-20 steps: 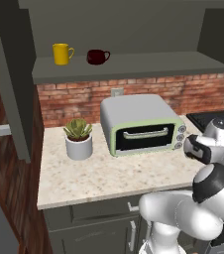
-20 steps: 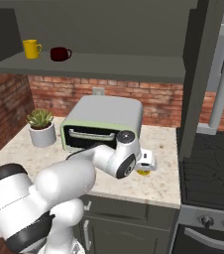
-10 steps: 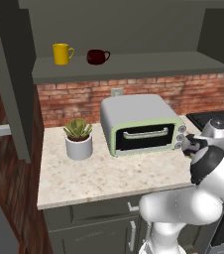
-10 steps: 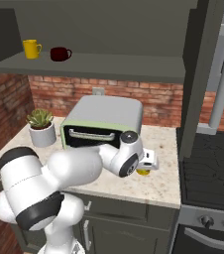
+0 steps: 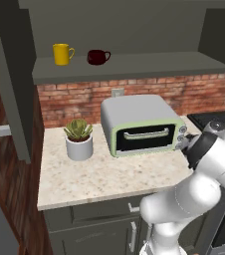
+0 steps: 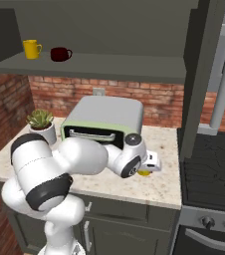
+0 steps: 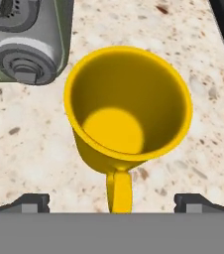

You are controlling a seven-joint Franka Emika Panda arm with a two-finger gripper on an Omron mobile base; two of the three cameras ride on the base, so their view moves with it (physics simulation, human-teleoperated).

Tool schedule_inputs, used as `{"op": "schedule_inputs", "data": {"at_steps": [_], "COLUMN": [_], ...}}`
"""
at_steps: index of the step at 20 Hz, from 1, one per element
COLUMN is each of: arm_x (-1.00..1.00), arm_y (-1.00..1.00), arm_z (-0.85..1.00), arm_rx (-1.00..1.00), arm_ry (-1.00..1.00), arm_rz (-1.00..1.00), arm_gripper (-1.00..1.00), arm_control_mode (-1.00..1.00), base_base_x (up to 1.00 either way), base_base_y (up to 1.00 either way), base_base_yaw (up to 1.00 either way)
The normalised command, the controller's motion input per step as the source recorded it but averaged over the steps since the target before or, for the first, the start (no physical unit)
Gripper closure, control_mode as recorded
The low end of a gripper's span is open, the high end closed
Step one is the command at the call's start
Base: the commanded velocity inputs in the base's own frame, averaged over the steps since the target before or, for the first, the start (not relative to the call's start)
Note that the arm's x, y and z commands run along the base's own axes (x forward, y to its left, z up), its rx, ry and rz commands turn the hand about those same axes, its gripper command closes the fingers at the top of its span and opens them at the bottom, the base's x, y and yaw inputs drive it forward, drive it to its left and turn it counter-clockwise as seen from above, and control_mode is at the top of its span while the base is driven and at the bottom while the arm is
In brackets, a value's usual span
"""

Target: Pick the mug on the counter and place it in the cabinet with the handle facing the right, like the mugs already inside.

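Note:
The amber mug [image 7: 129, 109] stands upright on the speckled counter [image 7: 29, 149], seen from above, with its handle [image 7: 120, 191] pointing to the bottom of the hand view. My gripper [image 7: 115, 204] hangs open right over it; the fingertips [image 7: 32, 202] stand wide apart on either side of the handle and touch nothing. From the right base view a sliver of the mug [image 6: 143, 173] peeks out under the gripper [image 6: 148, 168], right of the toaster oven. The cabinet shelf [image 5: 134, 67] holds the lemon-yellow mug [image 5: 62, 54] and the dark red mug [image 5: 98, 57], handles to the right.
A grey and green toaster oven [image 5: 142, 124] stands close to the left of the mug, its knobs [image 7: 27, 59] near the rim. A potted plant [image 5: 78, 139] sits further left. The black stove [image 6: 209, 164] borders the counter on the right.
The arm's elbow has swung up and round while the hand stays over the mug. The jaws have stayed open.

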Motion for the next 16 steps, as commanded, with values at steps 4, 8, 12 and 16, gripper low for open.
{"op": "schedule_inputs", "data": {"at_steps": [4,8,12,16], "arm_x": [0.17,0.13,0.13,0.21], "arm_y": [-0.18,-0.14,-0.09,-0.02], "arm_z": [-0.13,-0.11,-0.09,-0.06], "arm_rx": [0.00,0.01,0.00,0.01], "arm_ry": [0.00,0.00,0.00,0.00], "arm_rz": [0.00,0.00,0.00,0.00], "arm_gripper": [-1.00,-1.00,-1.00,1.00], "arm_control_mode": [-1.00,-1.00,-1.00,-1.00], "base_base_x": [0.00,0.00,0.00,0.00], "base_base_y": [0.00,0.00,0.00,0.00], "base_base_yaw": [0.00,0.00,0.00,0.00]}}
